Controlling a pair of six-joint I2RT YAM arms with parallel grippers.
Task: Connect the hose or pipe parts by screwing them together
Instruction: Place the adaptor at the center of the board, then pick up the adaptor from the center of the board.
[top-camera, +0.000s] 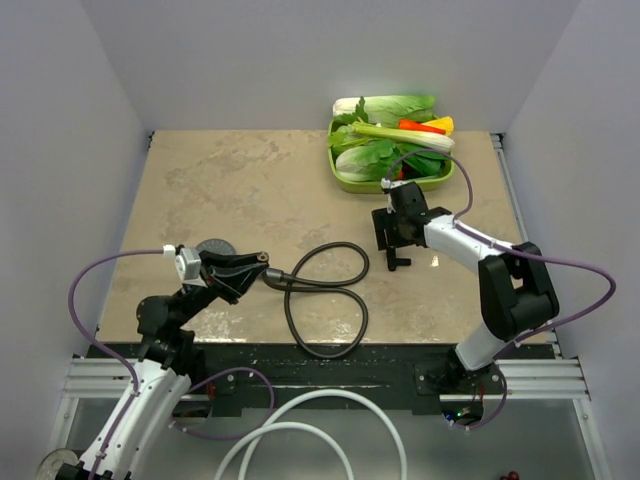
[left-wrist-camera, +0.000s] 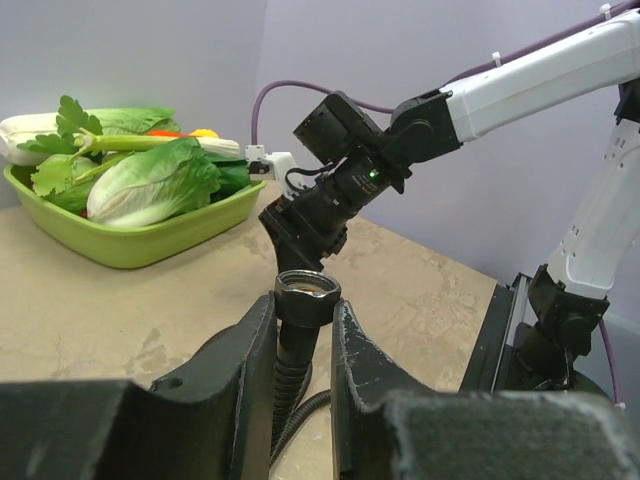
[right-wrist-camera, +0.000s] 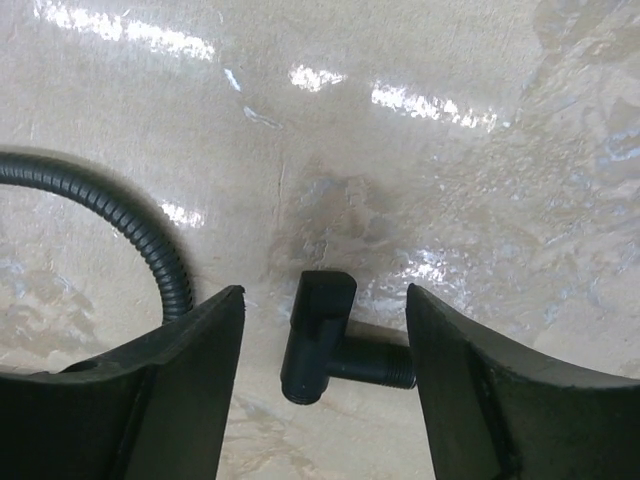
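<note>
Right pincer (right-wrist-camera: 325, 300) is spread wide, not gripping anything. A small black T-shaped fitting (right-wrist-camera: 325, 350) lies flat on the glossy beige counter (right-wrist-camera: 450, 180) between the fingers (right-wrist-camera: 190, 380), its threaded stub pointing at the right-side one. A ribbed black hose (right-wrist-camera: 130, 230) curves in from the left.

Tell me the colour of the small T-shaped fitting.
Plain matte black. The T-shaped fitting shows best in the right wrist view.
</note>
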